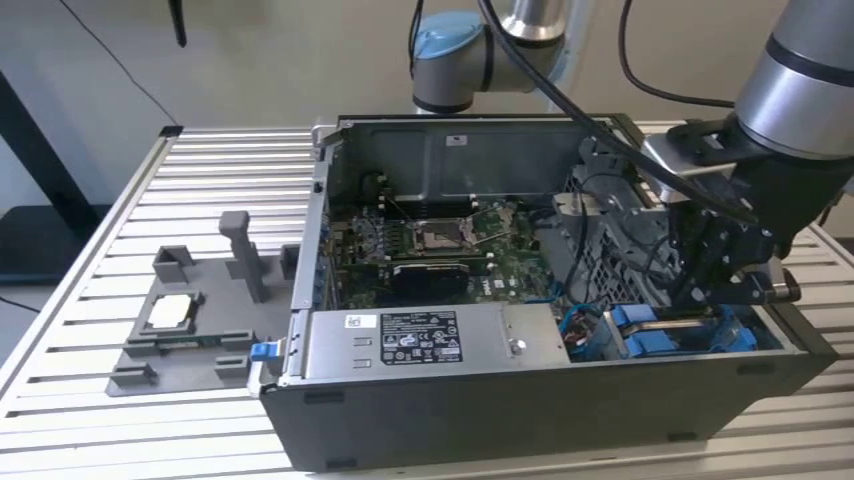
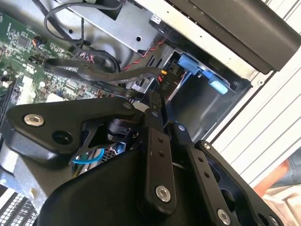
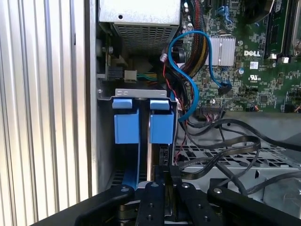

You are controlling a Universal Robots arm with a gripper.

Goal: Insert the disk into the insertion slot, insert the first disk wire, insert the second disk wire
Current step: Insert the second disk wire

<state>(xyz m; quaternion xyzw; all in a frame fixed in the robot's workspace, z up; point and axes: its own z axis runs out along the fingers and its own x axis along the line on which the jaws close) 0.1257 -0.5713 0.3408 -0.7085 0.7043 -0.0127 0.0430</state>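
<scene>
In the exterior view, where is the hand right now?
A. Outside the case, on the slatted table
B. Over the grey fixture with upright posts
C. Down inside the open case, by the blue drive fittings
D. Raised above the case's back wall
C: the hand sits low inside the open case, just above the blue drive fittings.

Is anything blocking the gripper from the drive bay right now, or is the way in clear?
Loose cables lie close by. In the first wrist view the gripper sits right at the blue carriers in the insertion slot, and black wires and a blue cable drape beside the bay, not across it.
</scene>
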